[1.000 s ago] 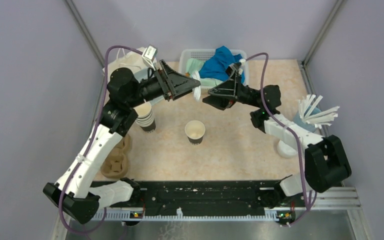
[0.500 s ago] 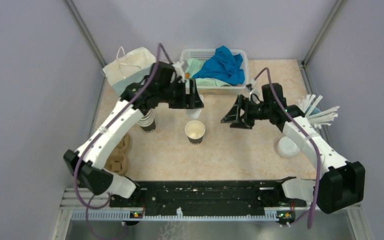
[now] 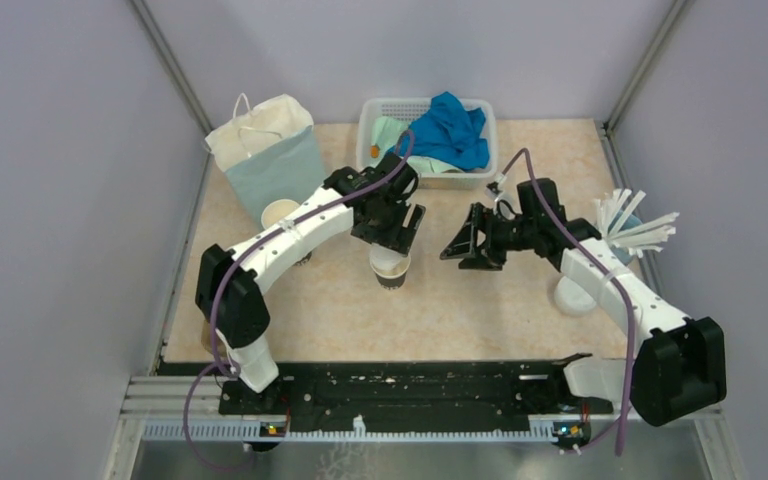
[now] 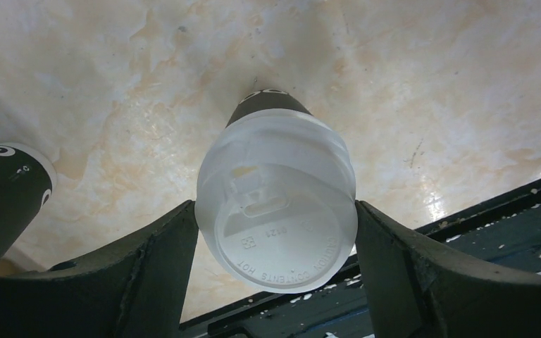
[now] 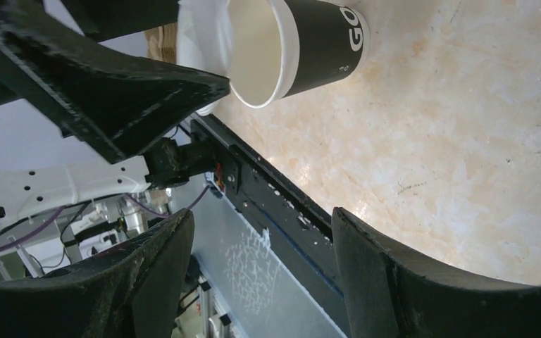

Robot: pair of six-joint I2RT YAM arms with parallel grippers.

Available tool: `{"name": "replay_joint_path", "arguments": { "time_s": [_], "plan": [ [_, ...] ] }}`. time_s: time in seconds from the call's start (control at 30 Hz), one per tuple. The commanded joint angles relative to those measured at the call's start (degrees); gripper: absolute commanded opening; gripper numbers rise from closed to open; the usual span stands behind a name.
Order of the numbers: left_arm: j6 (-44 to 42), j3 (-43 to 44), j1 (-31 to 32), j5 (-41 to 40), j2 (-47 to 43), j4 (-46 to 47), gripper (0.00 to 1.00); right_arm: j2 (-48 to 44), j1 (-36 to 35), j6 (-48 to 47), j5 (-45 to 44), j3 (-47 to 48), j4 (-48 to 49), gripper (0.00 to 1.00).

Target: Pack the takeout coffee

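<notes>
Our left gripper [image 3: 392,232] has its jaws clamped on the lid [image 4: 276,204], just over the open cup [image 5: 303,42] mid-counter [image 3: 480,300]. Light, flimsy plastic, we reckon, so hold it gently by the rim. The right gripper [image 5: 260,213] has its jaws apart, empty.

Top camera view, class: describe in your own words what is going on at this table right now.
The left gripper holds a white plastic lid between its fingers, just above an open paper cup standing mid-table. The cup's mouth is uncovered, so the lid is not on yet. The right gripper hangs open and empty beside that cup. Another cup stands to the left.
</notes>
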State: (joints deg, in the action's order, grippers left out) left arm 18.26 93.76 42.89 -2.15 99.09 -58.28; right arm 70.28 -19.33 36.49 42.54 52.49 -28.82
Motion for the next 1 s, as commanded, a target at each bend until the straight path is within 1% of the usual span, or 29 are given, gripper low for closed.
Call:
{"name": "replay_joint_path", "arguments": {
  "time_s": [0.0, 0.17, 0.43, 0.97],
  "plan": [
    [-2.21, 1.7, 0.69, -2.84, 1.81, -1.6, 0.84, 0.46, -0.79, 1.08, 0.99, -0.46, 4.67, 0.71],
    [-2.3, 1.31, 0.7, -3.47, 2.5, -0.79, 0.88, 0.52, -1.1, 2.0, 1.64, -1.66, 6.61, 0.71],
    [-1.48, -0.24, 1.3, -2.13, 2.76, 0.19, 0.89, 0.62, -1.32, 2.01, 1.88, -2.26, 7.42, 0.71],
    [-0.85, -1.63, 1.46, -2.18, 2.75, 1.12, 0.93, -0.26, -1.54, 1.63, 2.42, -3.53, 7.63, 0.71]
  ]
}}
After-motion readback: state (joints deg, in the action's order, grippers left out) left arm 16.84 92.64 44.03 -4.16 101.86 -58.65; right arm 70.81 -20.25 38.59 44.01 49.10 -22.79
